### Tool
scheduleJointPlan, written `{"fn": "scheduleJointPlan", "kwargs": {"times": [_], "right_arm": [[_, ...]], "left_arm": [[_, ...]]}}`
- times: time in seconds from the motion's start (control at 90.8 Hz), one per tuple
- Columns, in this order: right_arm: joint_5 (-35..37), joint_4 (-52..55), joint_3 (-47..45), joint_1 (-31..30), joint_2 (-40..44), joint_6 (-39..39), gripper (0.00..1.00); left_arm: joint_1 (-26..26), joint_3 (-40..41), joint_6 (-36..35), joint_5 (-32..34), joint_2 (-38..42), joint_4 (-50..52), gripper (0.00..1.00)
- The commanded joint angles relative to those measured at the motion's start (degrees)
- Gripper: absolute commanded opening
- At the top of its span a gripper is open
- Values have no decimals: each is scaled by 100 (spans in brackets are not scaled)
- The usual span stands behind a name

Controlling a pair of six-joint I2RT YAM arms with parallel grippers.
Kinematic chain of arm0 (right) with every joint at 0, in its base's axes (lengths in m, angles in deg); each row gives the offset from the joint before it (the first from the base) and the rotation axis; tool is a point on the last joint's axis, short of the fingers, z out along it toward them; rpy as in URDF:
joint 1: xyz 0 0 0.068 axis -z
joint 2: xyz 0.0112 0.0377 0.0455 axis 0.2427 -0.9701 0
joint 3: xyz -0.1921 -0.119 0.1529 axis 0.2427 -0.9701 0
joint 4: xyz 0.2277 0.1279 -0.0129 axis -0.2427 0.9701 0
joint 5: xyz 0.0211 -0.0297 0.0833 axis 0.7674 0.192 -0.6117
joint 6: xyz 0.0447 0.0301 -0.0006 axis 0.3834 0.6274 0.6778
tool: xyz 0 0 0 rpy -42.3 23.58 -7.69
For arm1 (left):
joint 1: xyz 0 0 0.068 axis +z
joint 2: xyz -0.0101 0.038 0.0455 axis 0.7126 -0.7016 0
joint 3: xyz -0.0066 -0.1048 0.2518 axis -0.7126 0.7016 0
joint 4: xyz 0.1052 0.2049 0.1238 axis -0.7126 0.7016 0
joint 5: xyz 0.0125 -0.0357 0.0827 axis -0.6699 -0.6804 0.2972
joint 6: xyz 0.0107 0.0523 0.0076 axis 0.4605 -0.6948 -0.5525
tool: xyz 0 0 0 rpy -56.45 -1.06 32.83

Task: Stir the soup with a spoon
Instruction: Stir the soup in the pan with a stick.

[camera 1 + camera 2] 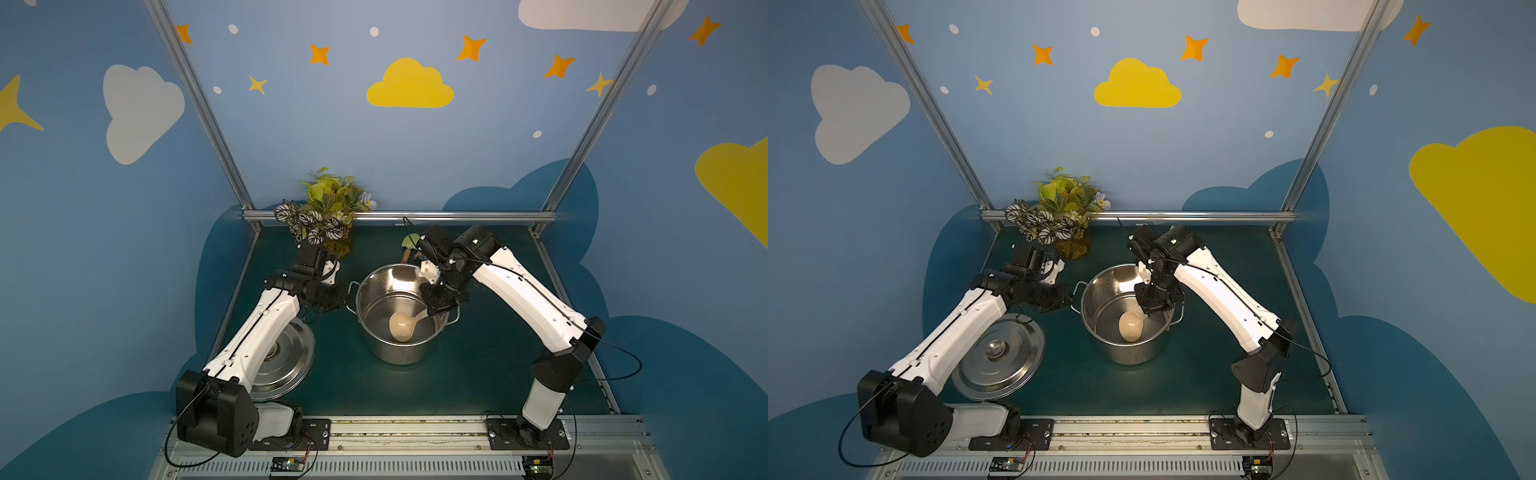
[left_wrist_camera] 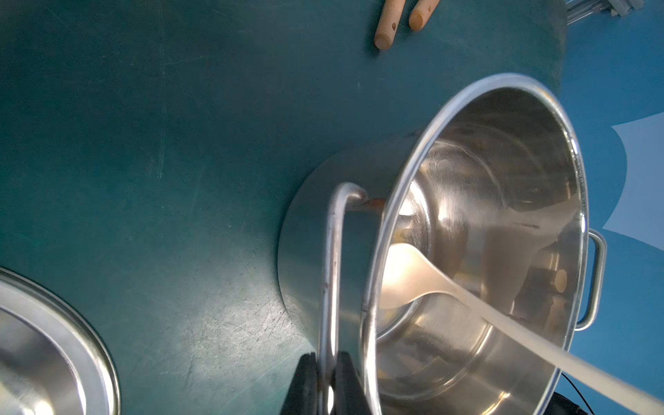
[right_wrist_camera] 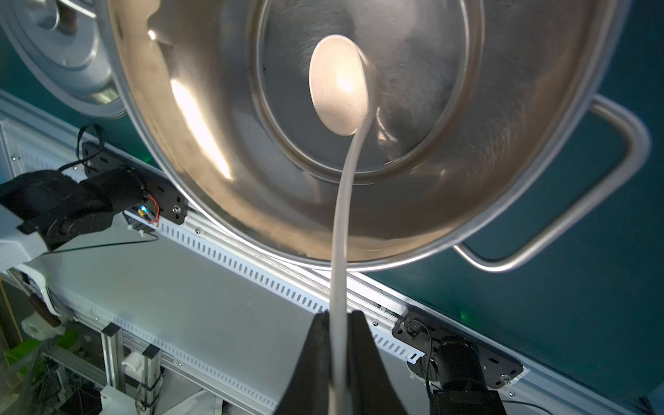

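Note:
A steel pot (image 1: 399, 353) stands mid-table in both top views (image 1: 1133, 353). The cream spoon (image 1: 400, 327) hangs inside it, its round bowl low over the bare metal bottom; no soup shows. My right gripper (image 3: 338, 316) is shut on the spoon's thin handle (image 3: 341, 215), above the pot's right rim (image 1: 434, 311). The spoon's bowl (image 3: 337, 84) sits near the middle of the pot floor. My left gripper (image 2: 327, 355) is shut on the pot's left loop handle (image 2: 332, 251), beside the pot wall (image 2: 503, 151).
The pot's lid (image 1: 286, 357) lies right side up at the front left, partly under my left arm. A potted plant (image 1: 328, 208) stands at the back left. Two wooden tool handles (image 2: 386, 25) lie behind the pot, with a green toy tool (image 1: 409, 243) there.

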Motion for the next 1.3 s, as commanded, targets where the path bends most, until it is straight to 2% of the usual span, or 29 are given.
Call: {"fn": "scheduleJointPlan", "kwargs": {"times": [0.0, 0.176, 0.341, 0.804, 1.288], "right_arm": [[275, 1160, -72, 287, 129, -9, 0], [293, 1157, 223, 674, -84, -190, 0], [234, 1163, 954, 820, -623, -248, 0], [-318, 1148, 3277, 370, -2248, -286, 0], [-473, 1107, 3239, -580, -2155, -296, 0]], "left_arm": [[3, 56, 31, 73, -119, -36, 5], [3, 47, 8, 78, -99, 7, 4], [3, 58, 22, 40, -82, 8, 3], [-23, 140, -5, 8, -106, -26, 3], [-41, 178, -15, -15, -169, -106, 2]]}}
